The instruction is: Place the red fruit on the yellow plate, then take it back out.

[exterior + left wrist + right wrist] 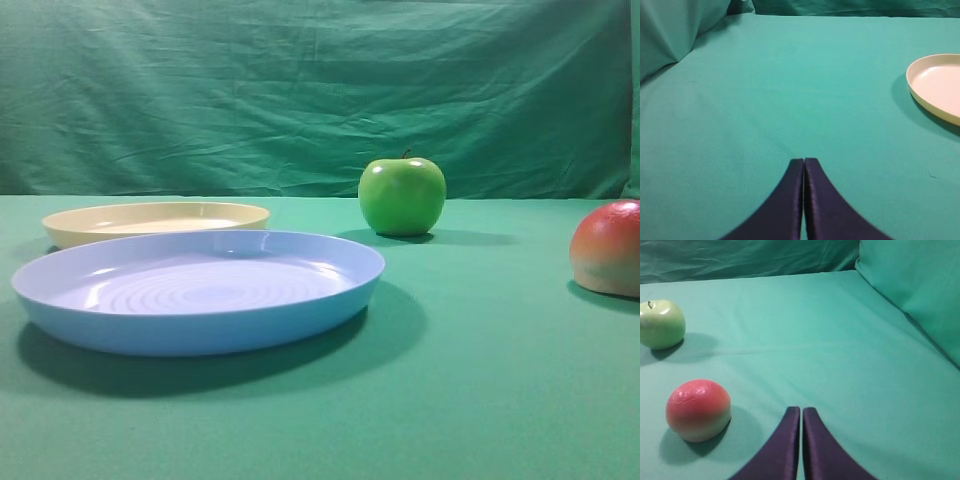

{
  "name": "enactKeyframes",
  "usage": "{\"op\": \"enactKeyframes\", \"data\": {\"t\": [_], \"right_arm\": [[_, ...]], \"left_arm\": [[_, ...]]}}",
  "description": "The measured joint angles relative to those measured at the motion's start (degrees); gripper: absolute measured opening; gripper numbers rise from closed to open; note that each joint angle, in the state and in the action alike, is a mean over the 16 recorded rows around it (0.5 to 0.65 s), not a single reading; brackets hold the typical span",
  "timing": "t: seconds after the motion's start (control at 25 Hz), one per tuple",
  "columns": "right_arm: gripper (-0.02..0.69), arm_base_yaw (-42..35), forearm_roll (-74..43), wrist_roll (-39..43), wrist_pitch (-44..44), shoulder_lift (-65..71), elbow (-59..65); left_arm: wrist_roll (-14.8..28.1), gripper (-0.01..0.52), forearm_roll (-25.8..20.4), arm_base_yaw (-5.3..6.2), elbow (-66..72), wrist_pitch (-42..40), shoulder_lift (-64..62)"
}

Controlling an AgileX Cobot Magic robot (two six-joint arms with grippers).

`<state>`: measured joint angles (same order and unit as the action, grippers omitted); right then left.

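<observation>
Grippers, left [803,162] and right [801,411], clenched on nothing; round red-and-yellow fruit [698,410] lies on green cloth [840,340] (shallow cream-yellow plastic plate [155,220] well apart).

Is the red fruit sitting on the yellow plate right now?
No, the red fruit rests on the green cloth at the far right of the high view, well apart from the yellow plate, which holds nothing.

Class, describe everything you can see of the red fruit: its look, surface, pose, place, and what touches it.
The red fruit is round and peach-like, red on top fading to pale yellow-orange below, with a smooth, slightly glossy, plastic-looking skin. It sits alone on the green cloth, casting a shadow, touched by nothing else. The green apple stands apart behind it. The right gripper, fingers closed together, is beside it without contact. In the exterior view it is cut off at the right edge.
</observation>
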<state>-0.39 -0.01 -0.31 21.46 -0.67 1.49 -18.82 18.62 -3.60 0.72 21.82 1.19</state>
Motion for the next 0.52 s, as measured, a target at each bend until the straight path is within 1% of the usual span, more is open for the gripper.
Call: {"op": "enactKeyframes", "data": {"t": [0.52], "right_arm": [[0.000, 0.00, 0.00, -0.03, 0.14, 0.00, 0.00]], "left_arm": [[0.00, 0.000, 0.00, 0.00, 0.00, 0.00, 0.00]]}}
